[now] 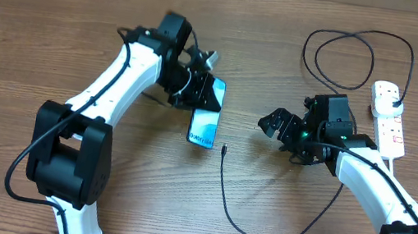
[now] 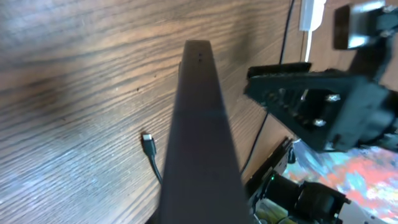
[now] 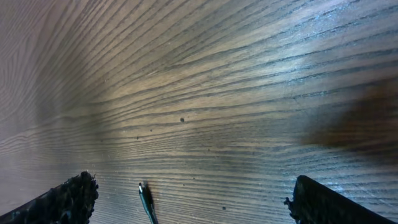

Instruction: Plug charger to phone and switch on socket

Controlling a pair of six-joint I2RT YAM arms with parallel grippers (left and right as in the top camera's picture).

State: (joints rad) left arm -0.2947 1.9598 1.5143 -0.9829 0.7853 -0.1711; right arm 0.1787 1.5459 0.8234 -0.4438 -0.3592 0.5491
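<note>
Phone [image 2: 199,143]: seen edge-on close to the left wrist camera; from overhead it lies left of centre with its blue-white screen [image 1: 202,127] up; whether it rests on the wood I cannot tell
Left gripper [image 1: 206,92]: clamped tight on the phone's far part; near short edge free
Charger [image 1: 222,175]: thin black cable curving across the wooden table [image 1: 54,44], looping at the far right; connector tip [image 2: 147,142] on the wood near the phone's free end, not touching it
Right gripper [image 1: 280,129]: jaws spread wide, nothing in them; right of the connector tip, apart from it; its fingers [image 3: 68,199] frame the tip in the wrist view
Socket [image 1: 389,119]: white power strip at the right edge; black plug [image 1: 395,98] on its far end
</note>
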